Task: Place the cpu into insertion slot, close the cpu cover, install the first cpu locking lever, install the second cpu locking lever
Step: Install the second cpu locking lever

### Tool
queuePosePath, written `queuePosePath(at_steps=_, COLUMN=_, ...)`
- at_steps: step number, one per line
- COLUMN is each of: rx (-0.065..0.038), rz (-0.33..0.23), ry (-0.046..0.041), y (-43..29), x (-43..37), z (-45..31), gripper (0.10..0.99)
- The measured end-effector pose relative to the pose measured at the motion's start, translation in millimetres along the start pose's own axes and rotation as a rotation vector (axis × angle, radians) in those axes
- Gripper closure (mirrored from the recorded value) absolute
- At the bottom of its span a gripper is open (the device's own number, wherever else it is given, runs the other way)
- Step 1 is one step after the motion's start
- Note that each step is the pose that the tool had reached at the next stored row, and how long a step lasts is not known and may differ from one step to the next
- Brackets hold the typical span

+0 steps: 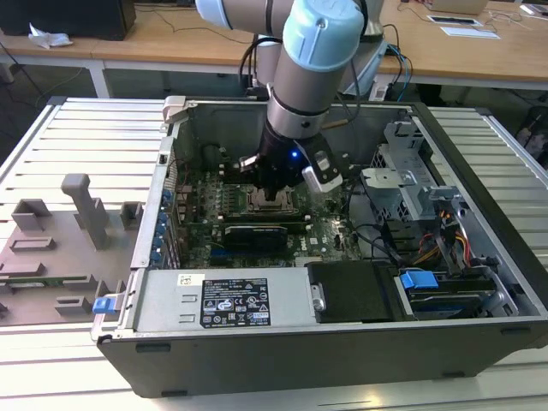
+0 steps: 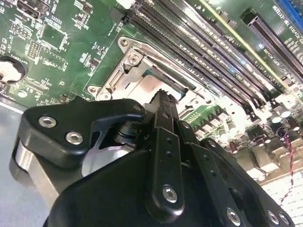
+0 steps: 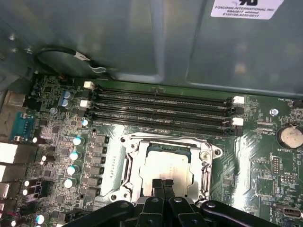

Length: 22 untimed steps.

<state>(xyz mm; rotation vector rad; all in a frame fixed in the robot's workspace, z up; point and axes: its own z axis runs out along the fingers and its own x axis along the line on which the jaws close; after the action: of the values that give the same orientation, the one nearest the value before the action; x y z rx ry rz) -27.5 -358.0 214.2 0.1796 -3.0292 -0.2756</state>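
First wrist view: cpu (image 3: 168, 166) sits in the insertion slot (image 3: 166, 169) on the motherboard (image 3: 255, 165), with the cpu cover (image 3: 166, 142) lying closed around it, just beside the memory slots (image 3: 161, 111). Gripper (image 3: 163, 187) fingers pinched together, tips pressing on the chip's top. Exterior view: arm reaches down into the computer case (image 1: 342, 360).

The cpu (image 3: 166, 165), a flat square chip with a dull silver top, lies level in the insertion slot (image 3: 130, 163). The cpu cover (image 3: 165, 143), a thin silvery frame, appears folded down around it, its window baring the chip.
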Motion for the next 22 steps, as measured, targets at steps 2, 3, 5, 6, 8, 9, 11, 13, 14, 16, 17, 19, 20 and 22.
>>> queuePosePath(at_steps=2, rx=0.047, rz=0.005, ry=0.0052, y=9.3, x=-1.4, z=0.7, gripper=0.980)
queuePosePath(at_steps=3, rx=0.067, rz=0.007, ry=0.0074, y=13.2, x=-2.0, z=1.0, gripper=0.980)
queuePosePath(at_steps=5, rx=0.110, rz=0.012, ry=0.0120, y=21.1, x=-2.9, z=1.2, gripper=0.980)
queuePosePath(at_steps=6, rx=0.119, rz=0.013, ry=0.0130, y=22.4, x=-3.0, z=0.5, gripper=0.980)
queuePosePath(at_steps=8, rx=0.134, rz=0.014, ry=0.0148, y=24.9, x=-2.6, z=-5.4, gripper=0.980)
queuePosePath(at_steps=9, rx=0.136, rz=0.014, ry=0.0150, y=25.9, x=-2.4, z=-8.4, gripper=0.980)
queuePosePath(at_steps=11, rx=0.137, rz=0.014, ry=0.0150, y=27.9, x=-1.9, z=-16.5, gripper=0.980)
queuePosePath(at_steps=13, rx=0.137, rz=0.015, ry=0.0150, y=28.5, x=-1.5, z=-19.7, gripper=0.980)
queuePosePath(at_steps=14, rx=0.137, rz=0.015, ry=0.0150, y=28.7, x=-1.5, z=-20.7, gripper=0.980)
queuePosePath(at_steps=16, rx=0.137, rz=0.015, ry=0.0149, y=29.0, x=-1.3, z=-22.5, gripper=0.980)
queuePosePath(at_steps=17, rx=0.137, rz=0.015, ry=0.0150, y=29.1, x=-1.2, z=-23.3, gripper=0.980)
queuePosePath(at_steps=19, rx=0.138, rz=0.015, ry=0.0151, y=29.5, x=-1.1, z=-24.9, gripper=0.980)
queuePosePath(at_steps=20, rx=0.140, rz=0.015, ry=0.0154, y=29.7, x=-1.0, z=-26.3, gripper=0.980)
queuePosePath(at_steps=22, rx=0.140, rz=0.015, ry=0.0153, y=30.1, x=-0.8, z=-28.2, gripper=0.980)
